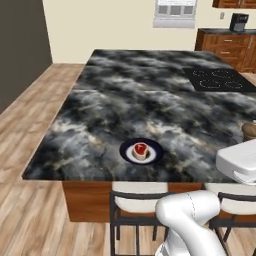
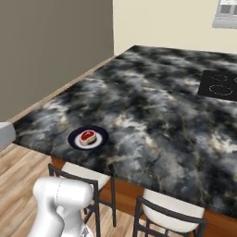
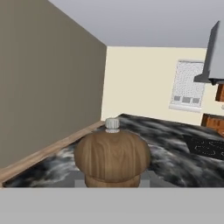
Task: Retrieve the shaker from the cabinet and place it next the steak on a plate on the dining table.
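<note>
The dining table (image 1: 150,100) has a black-and-grey marbled top. Near its front edge sits the navy-rimmed plate (image 1: 155,148) (image 2: 102,134) with the red steak (image 1: 140,149) (image 2: 87,136) on its white centre. My gripper (image 1: 249,139) is held up short of the table's front edge, roughly in line with the plate, shut on the brown wooden shaker (image 1: 248,130). In the hand view the shaker (image 3: 112,157) looms close with its knob up, and the fingertips are hidden behind it. A reddish-brown upper cabinet (image 1: 234,3) shows at the far back right.
A black cooktop (image 1: 217,79) (image 2: 218,84) is set into the table's far right. Cushioned stools (image 1: 137,197) (image 2: 169,210) stand along the near edge. At the back right, a counter with drawers (image 1: 227,47) bears a black coffee machine (image 1: 238,22).
</note>
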Controlling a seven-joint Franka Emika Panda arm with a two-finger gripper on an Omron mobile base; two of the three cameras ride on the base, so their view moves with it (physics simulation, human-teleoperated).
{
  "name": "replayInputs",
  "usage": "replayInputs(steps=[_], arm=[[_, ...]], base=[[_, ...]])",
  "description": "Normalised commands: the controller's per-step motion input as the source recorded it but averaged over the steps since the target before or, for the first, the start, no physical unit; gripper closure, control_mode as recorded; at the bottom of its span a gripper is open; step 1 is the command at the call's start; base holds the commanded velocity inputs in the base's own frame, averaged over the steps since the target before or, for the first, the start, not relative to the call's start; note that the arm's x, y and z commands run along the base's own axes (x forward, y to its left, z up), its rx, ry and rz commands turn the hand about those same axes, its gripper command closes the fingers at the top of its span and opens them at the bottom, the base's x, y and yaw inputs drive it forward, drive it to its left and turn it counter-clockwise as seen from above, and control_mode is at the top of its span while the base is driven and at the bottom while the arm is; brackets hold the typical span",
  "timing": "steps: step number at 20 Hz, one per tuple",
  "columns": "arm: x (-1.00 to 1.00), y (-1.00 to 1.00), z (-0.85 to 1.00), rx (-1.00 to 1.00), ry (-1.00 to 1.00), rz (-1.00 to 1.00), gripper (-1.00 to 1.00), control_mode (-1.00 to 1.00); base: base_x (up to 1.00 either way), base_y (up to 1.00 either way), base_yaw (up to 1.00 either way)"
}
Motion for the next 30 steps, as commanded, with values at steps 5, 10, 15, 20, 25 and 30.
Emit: replayInputs(steps=[5, 10, 15, 20, 25, 30], arm=[[0.0, 0.0, 0.0, 0.0, 0.0, 0.0, 1.0, 1.0], [0.0, 0.0, 0.0, 0.0, 0.0, 0.0, 1.0, 1.0], [0.51, -0.06, 0.0, 0.0, 0.04, 0.02, 1.0, -1.0], [0.85, -0.49, -0.02, 0.0, 0.01, 0.25, 1.0, -1.0], [0.98, -0.64, -0.16, 0.0, 0.0, 0.33, 1.0, -1.0], [0.83, -0.71, -0.12, 0.0, 0.0, 0.35, 1.0, -1.0]], base=[[0.35, 0.0, -0.37], [0.41, 0.07, -0.26], [0.11, 0.03, -0.03], [0.0, 0.0, 0.0], [0.0, 0.0, 0.0], [0.0, 0.0, 0.0]])
